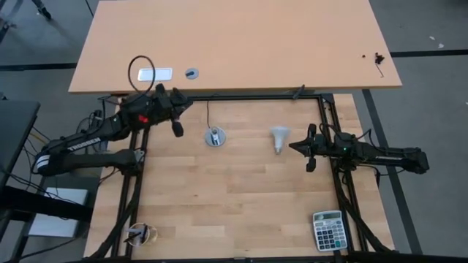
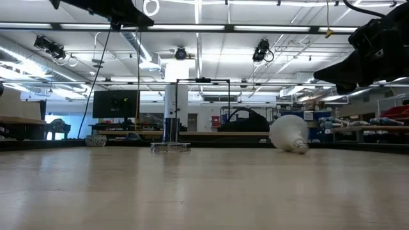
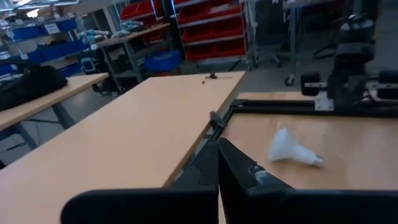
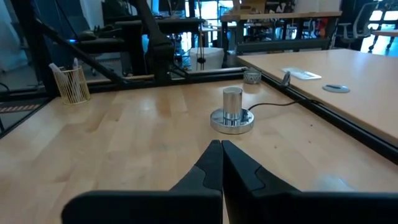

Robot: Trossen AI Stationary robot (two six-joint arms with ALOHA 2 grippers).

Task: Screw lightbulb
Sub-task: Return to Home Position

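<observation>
The wooden table (image 1: 241,197) shows open boards across its near half, with the left gripper (image 1: 178,128) closed at the far-left edge, the right gripper (image 1: 298,147) closed near the right edge, and between them the silver socket (image 1: 214,136) and the lightbulb (image 1: 279,137) on its side, just beside the right fingertips.

No legible text, labels or numbers except the white 'TROSSEN' label on the left arm

Industrial robotics workshop, open ceiling with strip lights (image 2: 64,26) and ducting (image 2: 131,41), racks of red bins (image 3: 208,28), blue bins (image 3: 37,30), long wooden counter (image 1: 256,44) at twelve o'clock
</observation>
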